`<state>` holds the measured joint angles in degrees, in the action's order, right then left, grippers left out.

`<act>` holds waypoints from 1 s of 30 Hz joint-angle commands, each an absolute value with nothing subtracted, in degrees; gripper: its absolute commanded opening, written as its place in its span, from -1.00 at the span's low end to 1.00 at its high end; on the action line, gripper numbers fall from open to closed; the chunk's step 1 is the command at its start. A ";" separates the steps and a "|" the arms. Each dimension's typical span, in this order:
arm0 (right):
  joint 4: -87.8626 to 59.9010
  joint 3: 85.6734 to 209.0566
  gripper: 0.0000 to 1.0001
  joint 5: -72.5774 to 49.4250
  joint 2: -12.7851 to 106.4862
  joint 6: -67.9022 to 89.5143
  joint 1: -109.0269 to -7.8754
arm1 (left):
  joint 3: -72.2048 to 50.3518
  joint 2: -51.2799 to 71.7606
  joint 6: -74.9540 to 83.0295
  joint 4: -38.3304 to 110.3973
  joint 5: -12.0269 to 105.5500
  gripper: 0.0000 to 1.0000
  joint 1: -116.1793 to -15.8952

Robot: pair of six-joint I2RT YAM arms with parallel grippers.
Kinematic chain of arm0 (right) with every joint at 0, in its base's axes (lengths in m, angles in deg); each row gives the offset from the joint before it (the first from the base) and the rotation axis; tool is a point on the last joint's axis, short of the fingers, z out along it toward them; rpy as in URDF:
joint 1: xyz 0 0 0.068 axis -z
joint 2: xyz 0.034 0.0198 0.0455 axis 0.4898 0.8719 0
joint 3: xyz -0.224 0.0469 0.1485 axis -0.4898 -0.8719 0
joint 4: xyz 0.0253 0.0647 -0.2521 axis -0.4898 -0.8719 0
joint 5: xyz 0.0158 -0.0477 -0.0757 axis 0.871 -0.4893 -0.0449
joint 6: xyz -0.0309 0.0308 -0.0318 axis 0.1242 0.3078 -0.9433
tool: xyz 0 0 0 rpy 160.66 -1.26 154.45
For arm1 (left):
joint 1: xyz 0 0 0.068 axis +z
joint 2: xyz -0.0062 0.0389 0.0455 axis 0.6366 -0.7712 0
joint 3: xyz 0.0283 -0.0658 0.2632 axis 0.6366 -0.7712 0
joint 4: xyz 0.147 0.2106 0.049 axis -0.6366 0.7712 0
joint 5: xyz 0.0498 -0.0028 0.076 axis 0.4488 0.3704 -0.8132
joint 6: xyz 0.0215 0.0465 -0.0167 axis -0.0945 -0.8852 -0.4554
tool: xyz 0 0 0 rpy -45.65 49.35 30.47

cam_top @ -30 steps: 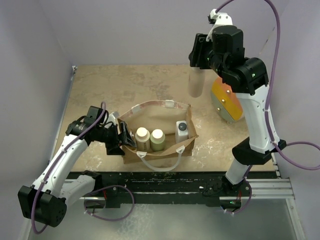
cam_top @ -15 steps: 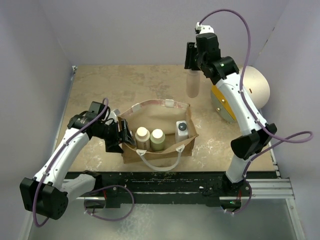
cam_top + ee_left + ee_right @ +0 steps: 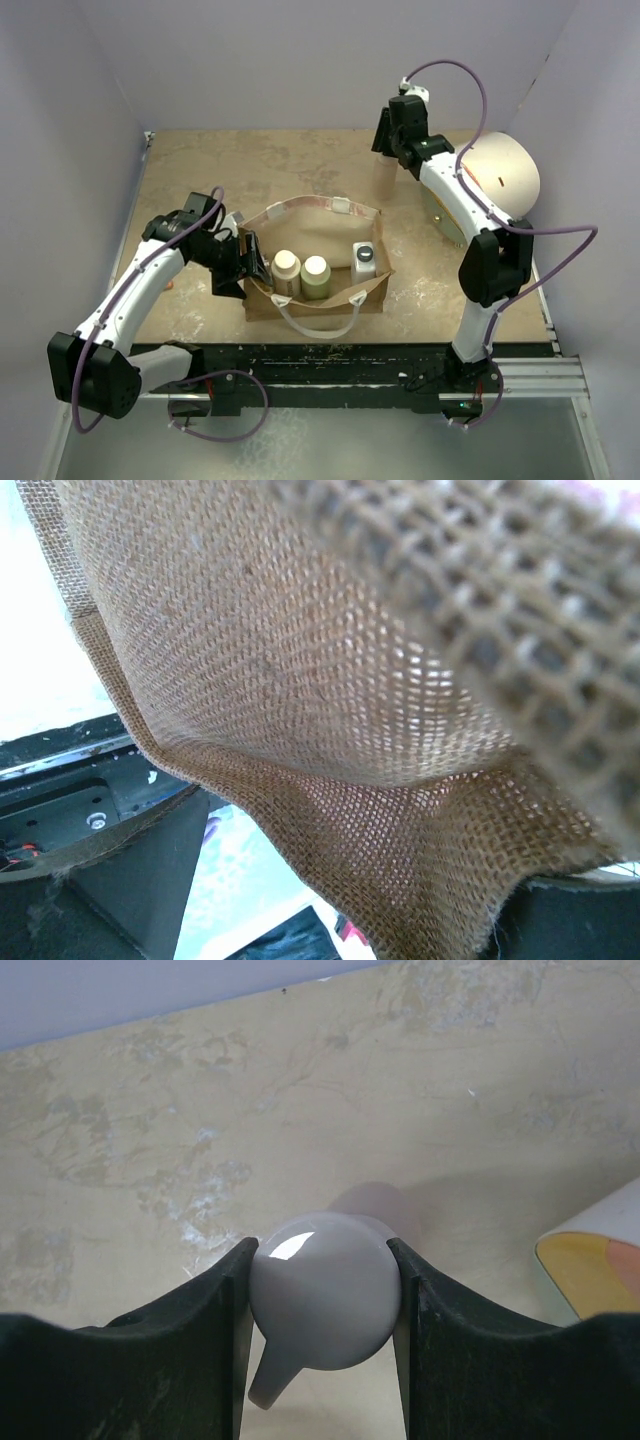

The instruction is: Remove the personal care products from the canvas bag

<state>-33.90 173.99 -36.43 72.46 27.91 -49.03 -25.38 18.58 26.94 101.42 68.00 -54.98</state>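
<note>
The canvas bag (image 3: 318, 298) stands open at the table's middle. In it stand a cream wide-capped bottle (image 3: 286, 268), an olive-green cream-capped bottle (image 3: 315, 277) and a white black-capped bottle (image 3: 363, 261). The small amber bottle is hidden. My left gripper (image 3: 241, 266) is open at the bag's left rim; the weave (image 3: 300, 680) fills the left wrist view between my jaws (image 3: 350, 880). My right gripper (image 3: 386, 135) is shut on the pump head (image 3: 322, 1290) of the tall beige pump bottle (image 3: 385, 176). The bottle hangs upright behind the bag, at or just above the table.
The large white-orange-yellow cylinder (image 3: 492, 180) lies at the back right, close to my right arm, and its end shows in the right wrist view (image 3: 600, 1260). A small orange object (image 3: 170, 285) lies just right of my left arm. Walls close the back and both sides.
My right arm has swung back and down, lowering the pump bottle to the table behind the bag. My left gripper has stayed open at the bag's rim.
</note>
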 commanded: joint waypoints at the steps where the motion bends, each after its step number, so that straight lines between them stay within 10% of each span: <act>1: -20.16 172.38 -1.00 -44.67 68.80 33.34 -49.19 | -24.20 16.82 24.12 99.80 61.79 0.59 -54.83; 9: -21.95 168.93 -1.00 -52.08 70.53 39.83 -49.27 | -24.45 18.41 23.72 100.45 61.48 0.60 -54.83; 19: -32.76 166.96 0.92 -47.81 66.74 38.40 -49.27 | -26.46 23.20 25.08 99.37 63.87 0.76 -54.83; 30: -45.57 154.30 0.95 -36.78 46.82 32.76 -49.36 | -32.38 31.98 31.52 93.94 69.15 0.95 -54.76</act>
